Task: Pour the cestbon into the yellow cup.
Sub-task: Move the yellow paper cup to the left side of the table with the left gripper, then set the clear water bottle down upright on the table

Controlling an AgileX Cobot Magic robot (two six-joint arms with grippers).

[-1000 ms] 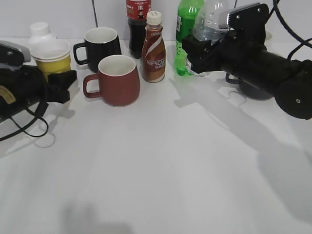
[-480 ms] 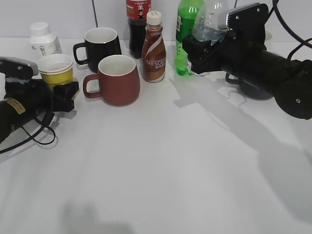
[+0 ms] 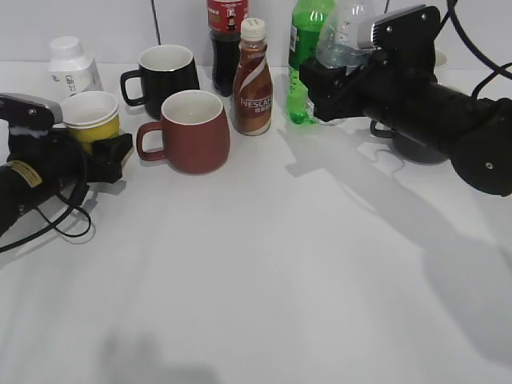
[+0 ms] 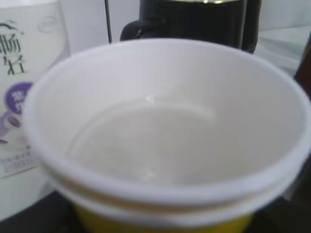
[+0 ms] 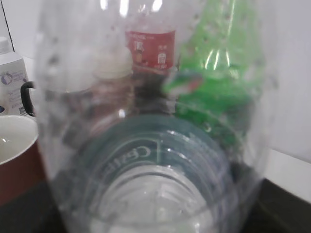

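Observation:
The yellow cup (image 3: 90,118) stands at the left of the table, white inside, between the opening jaws of my left gripper (image 3: 100,148). In the left wrist view the cup (image 4: 165,145) fills the frame and looks empty. My right gripper (image 3: 324,88) is shut on the cestbon (image 3: 346,36), a clear bottle held upright at the back right, in front of the green soda bottle. In the right wrist view the cestbon (image 5: 146,145) fills the frame, with its dark green label seen through the plastic. The jaws themselves are hidden in both wrist views.
A maroon mug (image 3: 190,132) stands right of the yellow cup. Behind are a black mug (image 3: 166,74), a cola bottle (image 3: 226,36), a brown Nescafe bottle (image 3: 253,78), a green soda bottle (image 3: 304,48) and a white bottle (image 3: 70,66). A dark bowl (image 3: 420,148) lies under my right arm.
My left gripper has brought the yellow cup forward and slightly right from beside the white bottle, and has settled. My right arm with the cestbon has not moved.

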